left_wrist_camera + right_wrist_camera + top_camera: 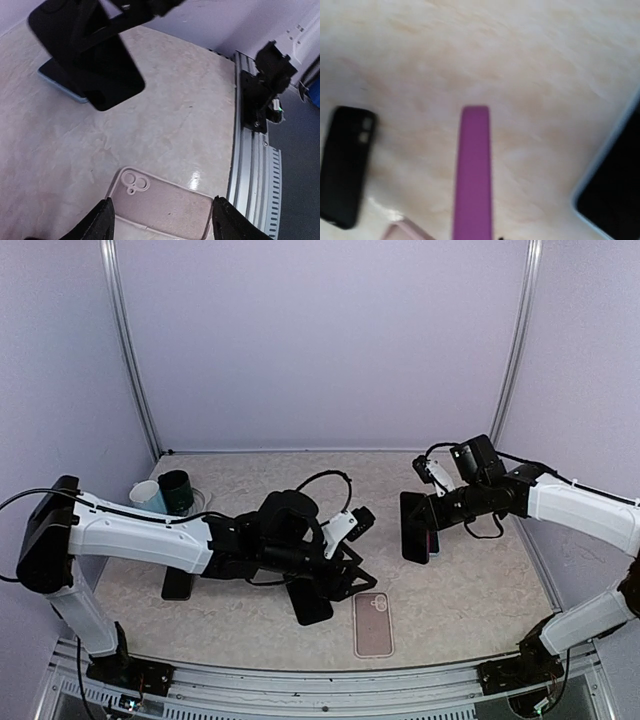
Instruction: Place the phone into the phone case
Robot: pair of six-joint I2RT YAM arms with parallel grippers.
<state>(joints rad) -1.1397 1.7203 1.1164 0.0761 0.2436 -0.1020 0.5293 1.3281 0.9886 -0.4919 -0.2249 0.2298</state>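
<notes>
Purple phone (416, 530): the right gripper (430, 523) is carrying it upright on its edge, clear of the table (480, 585), clamped tight on it. The right wrist view is showing only the phone's thin purple side; the fingers themselves are falling outside that frame. This hold is probably leaving the phone's length free to be laid down into a case.

Pink phone case (165, 207): lying flat near the table's front rail, camera cut-outs showing, well apart from the phone in hand. It is waiting as the receiving item.

Left gripper (162, 222): hanging spread wide over the case, one finger (106, 220) off each short end. The fingers are not touching it. This stance is probably readying to steady the case while the phone is being seated.

Other stock:
- A dark-screened phone with a light-blue rim (615, 192) is resting flat beneath the right gripper.
- A black case (345, 165) is lying farther left.

Neither is being handled.
</notes>
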